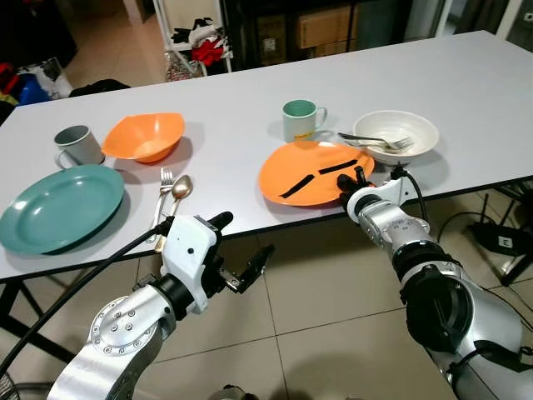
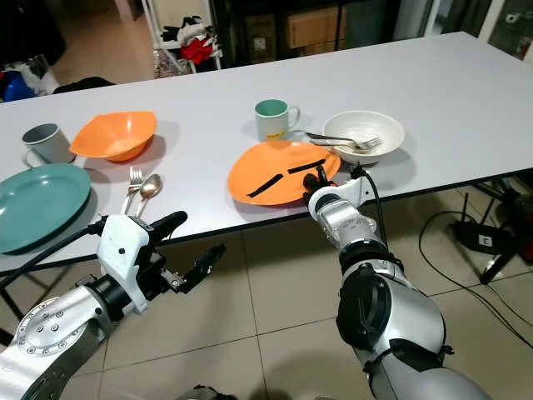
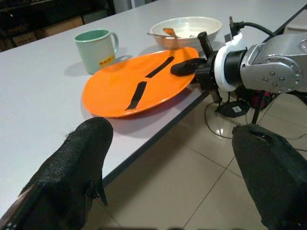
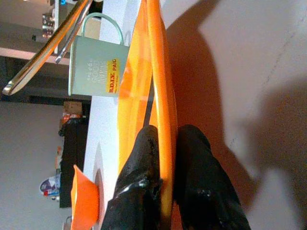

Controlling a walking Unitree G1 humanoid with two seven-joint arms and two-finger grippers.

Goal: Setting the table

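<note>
Right wrist view: orange plate point(image 4: 156, 96) pinched by its rim.
The plate lies mid-frame at the table's point(image 1: 466, 83) near edge, right gripper point(image 1: 356, 179) clamped on its right rim; the left gripper point(image 1: 246, 250), spread wide, hangs lower left, farther away.

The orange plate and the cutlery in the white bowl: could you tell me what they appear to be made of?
Orange plate: probably plastic or melamine, with a smooth, evenly coloured satin surface and thin rim. Cutlery in the white bowl: likely polished metal, silvery with bright reflections.
</note>
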